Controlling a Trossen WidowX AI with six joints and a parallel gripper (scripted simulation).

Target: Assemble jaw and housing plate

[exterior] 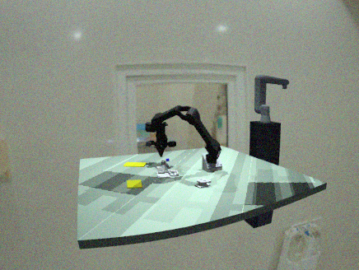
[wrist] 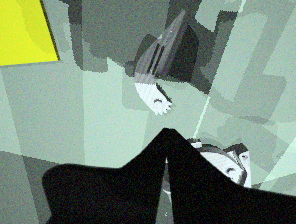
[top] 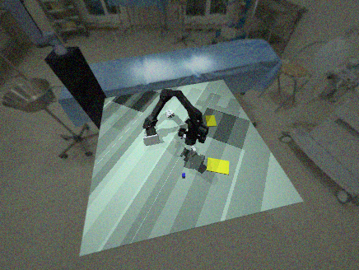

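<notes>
My gripper (wrist: 168,133) (exterior: 161,155) is shut, its fingertips together with nothing seen between them, pointing down above the parts. A grey jaw with a white toothed end (wrist: 154,97) lies ahead of the fingertips in the wrist view, apart from the white base assembly (wrist: 232,167) (exterior: 168,174). That assembly is at the lower right of the wrist view, partly hidden by my right finger, so its pins and tooth contact cannot be made out. A small white piece (top: 170,114) (exterior: 202,183) lies apart, nearer the arm's foot; it may be the housing plate, too small to tell.
A large yellow panel (top: 218,165) (exterior: 135,164) (wrist: 25,35) and a smaller yellow panel (top: 211,120) (exterior: 134,183) lie to one side of the parts. A tiny blue block (top: 184,175) (exterior: 167,160) is beyond them. Dark shadows cross the table (top: 123,214).
</notes>
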